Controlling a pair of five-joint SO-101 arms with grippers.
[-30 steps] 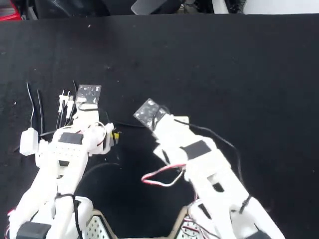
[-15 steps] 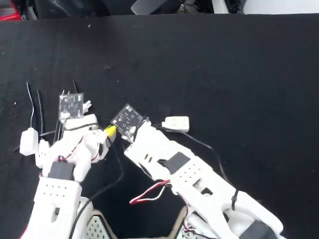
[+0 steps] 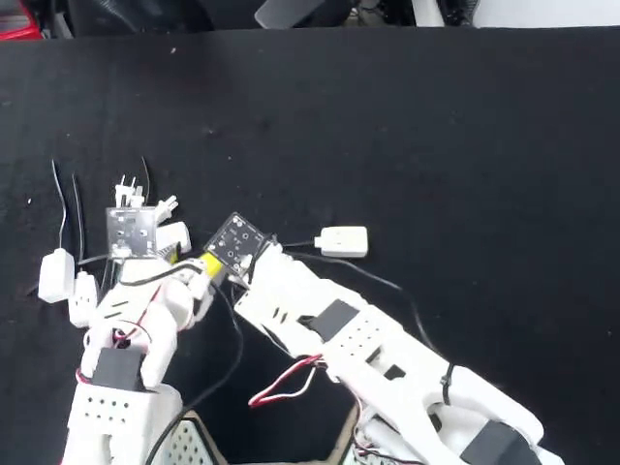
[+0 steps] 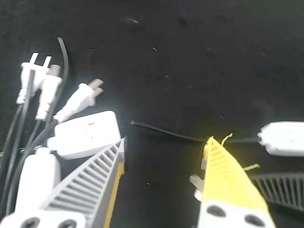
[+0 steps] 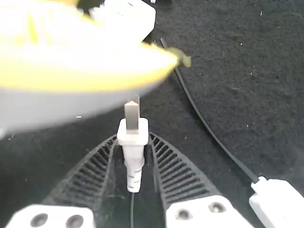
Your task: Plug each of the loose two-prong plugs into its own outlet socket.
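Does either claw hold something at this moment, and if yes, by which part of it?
The right claw holds a white two-prong plug by its body, prongs pointing away from the wrist. The left claw is open and holds nothing.

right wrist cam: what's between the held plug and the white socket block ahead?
In the right wrist view, the yellow finger of the left gripper crosses between the plug and the socket block, just ahead of the prongs.

Just past the plug (image 5: 133, 137) a yellow finger (image 5: 71, 66) is blurred, and the outlet socket (image 5: 280, 204) beside it is cut off
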